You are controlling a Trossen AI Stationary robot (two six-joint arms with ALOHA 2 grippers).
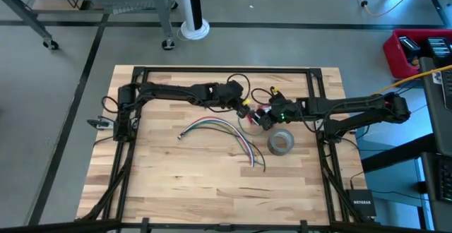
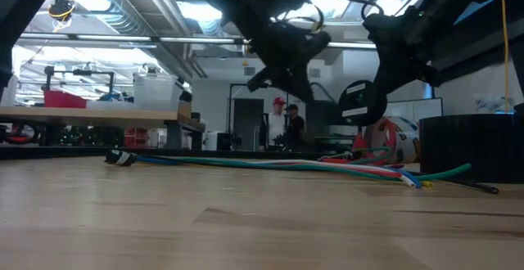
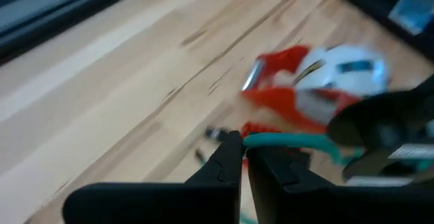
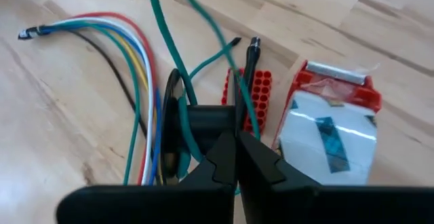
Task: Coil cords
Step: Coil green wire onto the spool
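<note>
The multicoloured cord bundle lies flat on the wooden table in a long curve; it also shows in the low view and the right wrist view. A dark green wire runs between my two grippers above the table's far middle. My left gripper is shut on it. My right gripper is shut close beside, with the wire looped about a black round piece at its fingertips. My left gripper pinches the green wire between its two fingertips, near one end. The wire leaves the fingers sideways toward my right gripper and is clear of the table. My right gripper is shut where the green wire and a black bar meet. The fingers themselves hide what they pinch. The wire loops up from here, slack, clear of the table.
A grey tape roll lies just near of my right gripper. A red-and-white piece and a small red block with holes lie under the grippers. Black frame rails run along the table's left, right and far edges.
</note>
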